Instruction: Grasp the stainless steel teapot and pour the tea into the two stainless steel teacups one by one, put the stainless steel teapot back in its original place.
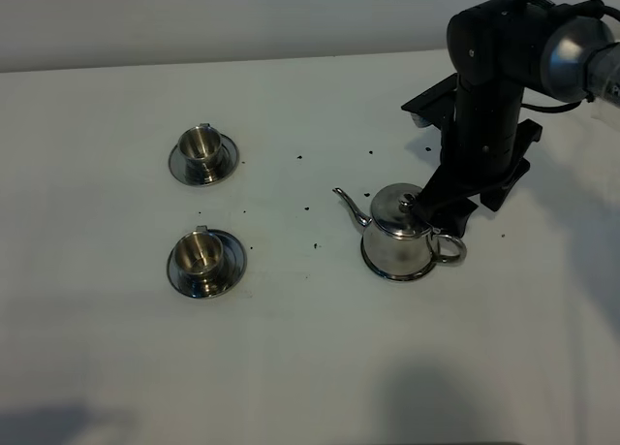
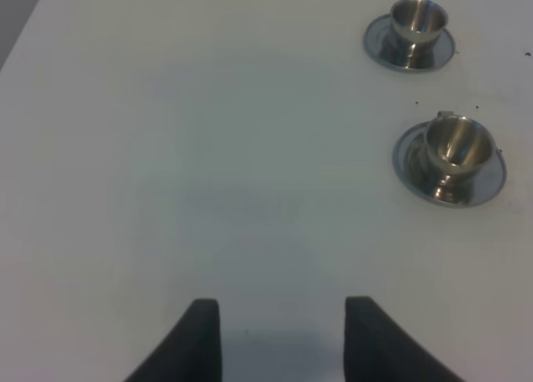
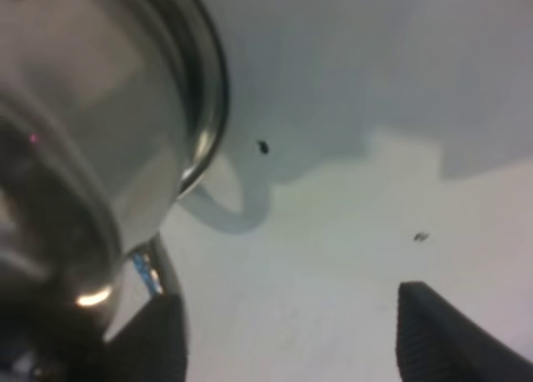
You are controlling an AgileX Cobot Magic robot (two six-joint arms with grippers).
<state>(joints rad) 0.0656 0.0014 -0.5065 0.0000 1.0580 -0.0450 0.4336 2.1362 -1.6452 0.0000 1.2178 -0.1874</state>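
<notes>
The white table (image 1: pixel 310 367) runs to a straight far edge along the top of the exterior view, with a pale wall (image 1: pixel 242 18) behind it. Wide bare cloth lies across the lower half and the middle of the frame. The stainless steel teapot (image 1: pixel 399 234) stands upright right of centre. It is a shiny rounded pot with a domed, knobbed lid (image 1: pixel 395 207), a thin curved spout (image 1: pixel 349 205) aimed left and a loop handle (image 1: pixel 450 249) on its right side. Well apart from it, on the left, stand two small polished cylindrical cups, the upper teacup (image 1: pixel 201 146) and the lower teacup (image 1: pixel 201 254), each on a round steel saucer (image 1: pixel 232 269). Small dark specks (image 1: pixel 307 209) dot the cloth between cups and pot. The black right arm (image 1: pixel 484 106) reaches down from the upper right corner to the handle side of the pot. In its wrist view the right gripper (image 3: pixel 291 340) has its dark fingers (image 3: pixel 441 340) about half open, grasping nothing. The blurred steel body and handle sit hard by one finger, and contact cannot be told. The left gripper (image 2: pixel 283 340) also stands released over bare cloth, with both cups ahead of it.
</notes>
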